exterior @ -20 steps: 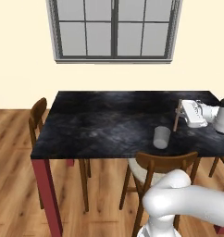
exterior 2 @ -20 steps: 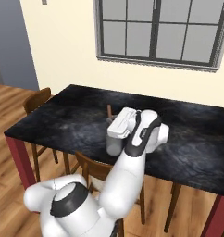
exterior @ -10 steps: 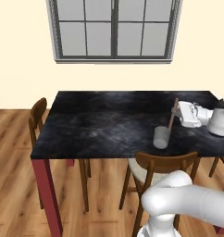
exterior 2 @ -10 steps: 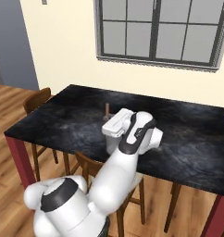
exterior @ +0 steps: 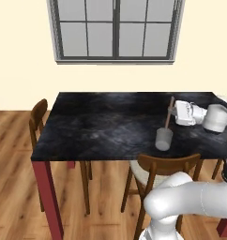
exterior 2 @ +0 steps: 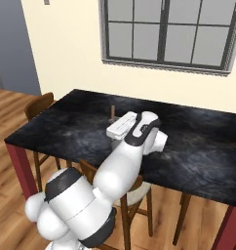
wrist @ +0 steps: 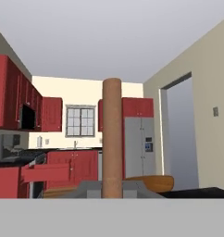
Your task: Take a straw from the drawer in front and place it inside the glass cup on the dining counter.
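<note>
Currently, the straw point(exterior: 169, 114) is being held upright in the closed gripper point(exterior: 172, 112), just above the cup point(exterior: 163, 139), which is standing on the black counter point(exterior: 101, 126) near its front edge. Seen from the hand, the straw point(wrist: 112, 139) is being shown tall and vertical, and a drawer point(wrist: 46, 172) is being left pulled out among the red cabinets point(wrist: 72, 163).

Bare dining counter point(exterior: 101, 126) left of glass cup point(exterior: 163, 139) (chair point(exterior: 167, 164) below)
</note>
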